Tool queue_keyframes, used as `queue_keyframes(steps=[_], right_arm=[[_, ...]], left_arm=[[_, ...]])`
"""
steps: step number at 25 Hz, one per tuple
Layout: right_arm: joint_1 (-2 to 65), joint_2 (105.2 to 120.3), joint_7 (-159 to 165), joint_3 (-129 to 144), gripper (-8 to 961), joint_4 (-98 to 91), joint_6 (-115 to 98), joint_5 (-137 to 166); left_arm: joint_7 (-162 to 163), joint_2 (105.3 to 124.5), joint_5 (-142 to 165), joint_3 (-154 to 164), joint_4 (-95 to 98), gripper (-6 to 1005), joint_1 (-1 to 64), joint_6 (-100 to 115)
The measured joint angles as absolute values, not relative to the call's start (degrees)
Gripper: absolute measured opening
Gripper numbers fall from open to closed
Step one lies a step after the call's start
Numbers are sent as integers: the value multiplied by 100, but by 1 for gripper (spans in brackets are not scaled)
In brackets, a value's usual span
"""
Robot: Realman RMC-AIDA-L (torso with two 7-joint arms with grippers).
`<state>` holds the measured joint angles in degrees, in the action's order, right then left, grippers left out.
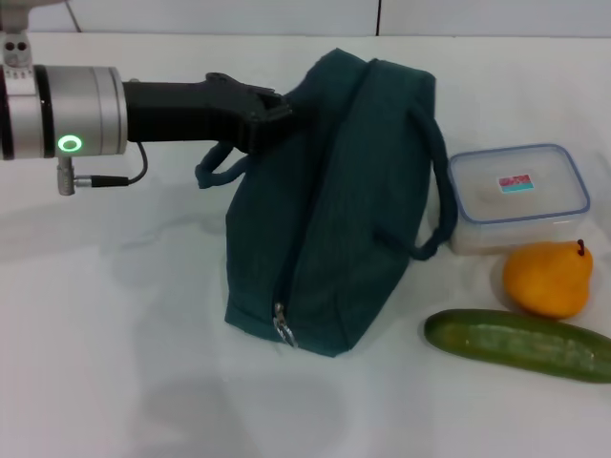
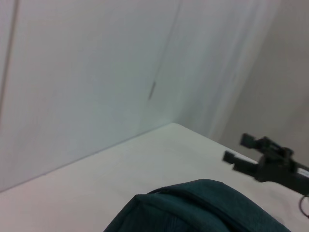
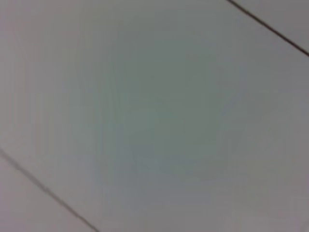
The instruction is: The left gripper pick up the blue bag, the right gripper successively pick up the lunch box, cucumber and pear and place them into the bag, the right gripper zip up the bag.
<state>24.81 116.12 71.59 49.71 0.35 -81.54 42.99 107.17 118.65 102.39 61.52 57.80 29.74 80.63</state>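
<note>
The blue bag (image 1: 329, 205) stands on the white table (image 1: 115, 363), zipped, its ring pull (image 1: 284, 324) at the near end, so nothing can go in yet. The left gripper (image 1: 272, 110) reaches in at its top far edge, beside a handle loop (image 1: 218, 167); whether its claw has closed on fabric I cannot tell. To the bag's right wait the lunch box (image 1: 517, 196), pear (image 1: 548, 279) and cucumber (image 1: 520, 345), grouped within the right arm's reach. The right gripper (image 2: 251, 157) hangs well off, on the move, fingers apart.

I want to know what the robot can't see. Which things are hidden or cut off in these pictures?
- Head view: the left end effector tips are hidden against the bag.
- Head view: the cucumber is cut off by the right edge.
- Left wrist view: the bag is cut off at the bottom edge.
- Right wrist view: only a blank surface.
</note>
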Motion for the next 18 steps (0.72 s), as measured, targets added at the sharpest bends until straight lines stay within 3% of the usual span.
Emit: queue_keyframes(steps=[18], right_arm=[[2620, 11619, 9076, 5049, 854, 276, -7222, 4933]], left_arm=[[10705, 11926, 10380, 6367, 5772, 47, 3033, 8131]])
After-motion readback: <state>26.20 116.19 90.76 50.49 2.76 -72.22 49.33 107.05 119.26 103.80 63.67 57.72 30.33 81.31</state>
